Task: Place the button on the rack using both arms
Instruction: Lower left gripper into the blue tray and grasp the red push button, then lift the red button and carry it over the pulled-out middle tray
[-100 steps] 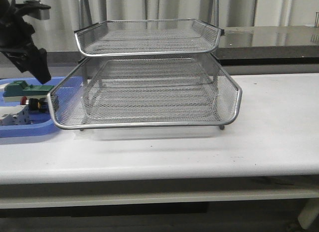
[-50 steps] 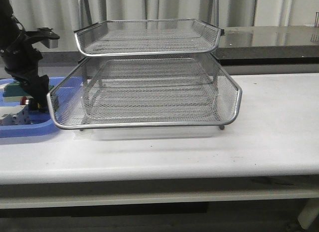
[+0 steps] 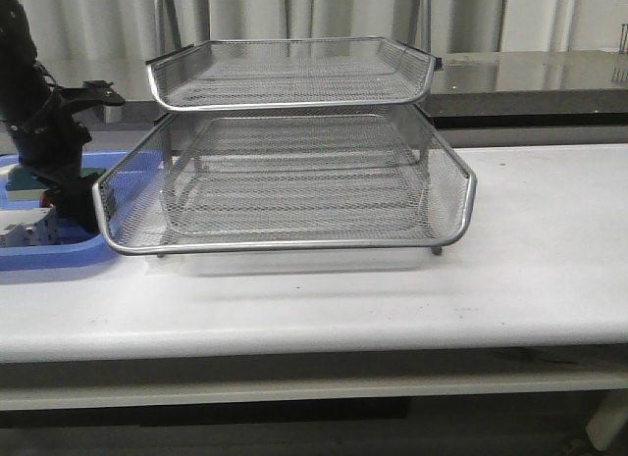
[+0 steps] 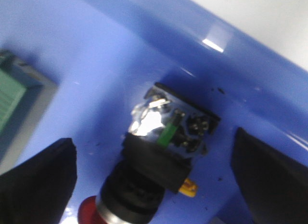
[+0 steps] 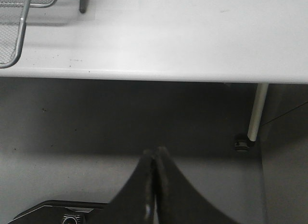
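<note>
Lying on its side in the blue tray at the table's left edge, the button sits between the spread fingers of the left gripper, which touch nothing. The rack stands just beside the tray. Off the table's front edge, the right gripper has its fingers pressed together, empty.

- Front view is evenly lit and pretty sharp; the rack drops just a soft shadow on the white table.
- Left wrist view is blurry, with a glare streak on the blue tray rim and a blown-out glint on the button.
- Right wrist view: bright tabletop, murky underneath.
</note>
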Controlling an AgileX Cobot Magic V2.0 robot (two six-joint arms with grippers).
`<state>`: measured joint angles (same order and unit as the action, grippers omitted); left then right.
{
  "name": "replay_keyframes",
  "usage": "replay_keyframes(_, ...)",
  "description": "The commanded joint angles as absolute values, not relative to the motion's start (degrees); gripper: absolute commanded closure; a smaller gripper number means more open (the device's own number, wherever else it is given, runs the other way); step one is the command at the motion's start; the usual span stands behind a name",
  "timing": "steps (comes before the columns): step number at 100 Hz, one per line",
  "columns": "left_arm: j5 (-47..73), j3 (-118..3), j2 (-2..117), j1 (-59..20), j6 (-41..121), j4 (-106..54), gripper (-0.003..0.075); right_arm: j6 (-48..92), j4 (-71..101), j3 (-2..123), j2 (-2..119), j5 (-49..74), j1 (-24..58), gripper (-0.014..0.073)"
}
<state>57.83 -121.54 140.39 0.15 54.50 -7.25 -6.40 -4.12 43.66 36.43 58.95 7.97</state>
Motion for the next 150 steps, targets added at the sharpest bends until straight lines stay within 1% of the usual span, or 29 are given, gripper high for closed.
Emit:
replay_keyframes(1, 56.12, -123.12, 137.32, -0.17, 54.45, -7.93, 0.0099, -6.2, -5.06, 45.02, 36.34, 56.09, 7.9, 0.066)
replay_keyframes(9, 56.12, -123.12, 137.46, -0.17, 54.45, -7.93, 0.0109, -6.2, -5.06, 45.02, 36.34, 56.09, 7.9, 0.066)
replay_keyframes(14, 56.02, -123.12, 137.46, -0.17, 54.45, -7.93, 0.0137, -6.2, -5.06, 45.02, 36.34, 56.09, 7.9, 0.066)
replay_keyframes(18, 56.02, -123.12, 137.46, -0.17, 54.45, -7.93, 0.0176, -6.2, -5.06, 45.02, 36.34, 56.09, 7.9, 0.066)
replay_keyframes(20, 56.02, -123.12, 137.46, -0.17, 54.45, -7.93, 0.021, -6.2, -5.06, 45.02, 36.34, 56.09, 7.9, 0.066)
replay_keyframes(23, 56.02, -123.12, 137.46, -0.17, 54.45, -7.93, 0.0238, -6.2, -5.06, 45.02, 36.34, 56.09, 7.9, 0.066)
replay_keyframes(27, 55.57, -123.12, 137.46, -0.17, 54.45, -7.93, 0.0314, -6.2, -5.06, 45.02, 36.34, 56.09, 7.9, 0.066)
replay_keyframes(29, 55.3, -123.12, 137.46, -0.17, 54.45, -7.93, 0.0337, -6.2, -5.06, 45.02, 36.34, 56.09, 7.9, 0.066)
replay_keyframes(40, 53.42, -123.12, 137.46, -0.17, 54.45, -7.93, 0.0527, -6.2, -5.06, 45.02, 36.34, 56.09, 7.9, 0.066)
replay_keyframes(45, 53.32, -123.12, 137.46, -0.17, 54.45, -7.93, 0.0601, -6.2, -5.06, 45.02, 36.34, 56.09, 7.9, 0.066)
replay_keyframes(55, 53.56, -123.12, 136.99, -0.17, 54.45, -7.93, 0.0718, -6.2, -5.06, 45.02, 36.34, 56.09, 7.9, 0.066)
replay_keyframes(78, 56.92, -124.25, 133.88, -0.17, 54.45, -7.48, 0.0716, -6.2, -5.06, 45.02, 36.34, 56.09, 7.9, 0.066)
replay_keyframes(97, 67.06, -129.88, 131.47, -0.17, 54.07, -7.39, 0.0716, -6.2, -5.06, 45.02, 36.34, 56.09, 7.9, 0.066)
replay_keyframes(110, 73.16, -133.4, 129.79, -0.17, 49.79, -7.39, 0.0716, -6.2, -5.06, 45.02, 36.34, 56.09, 7.9, 0.066)
replay_keyframes(140, 73.05, -133.97, 123.02, -0.17, 36.87, -5.91, 0.0716, -6.2, -5.06, 45.02, 36.34, 56.09, 7.9, 0.066)
replay_keyframes(150, 73.05, -132.55, 120.02, -0.17, 33.34, -4.87, 0.0716, -6.2, -5.06, 45.02, 36.34, 56.09, 7.9, 0.066)
